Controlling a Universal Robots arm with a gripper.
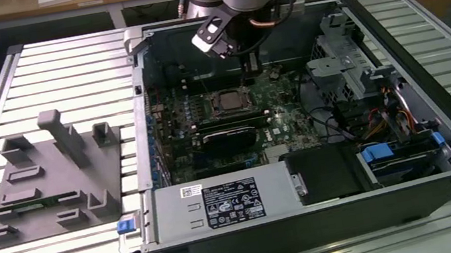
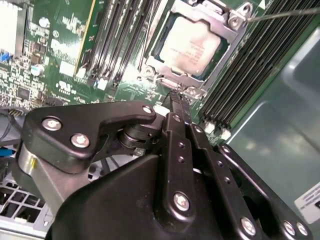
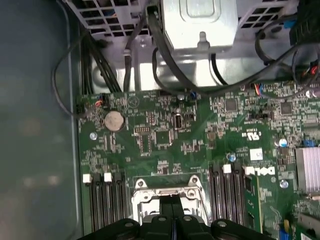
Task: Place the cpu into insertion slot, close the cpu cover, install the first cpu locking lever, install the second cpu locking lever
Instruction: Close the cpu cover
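Now, jaws pinched together, nothing between them, tips just beside the cpu cover (image 2: 220, 15).
Centre of the exterior view: the cpu (image 1: 226, 101) lies on the motherboard (image 1: 288, 120), framed by that cover.

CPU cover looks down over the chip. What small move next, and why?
Probably ease the tool slightly lower beside the cpu cover, to start on the locking levers. The cpu lies inside the cover's window, the cover lies flat around it, and the shut tool tip hangs beside the cover's edge. A thin lever rod juts past one corner; latched or not, I cannot tell.
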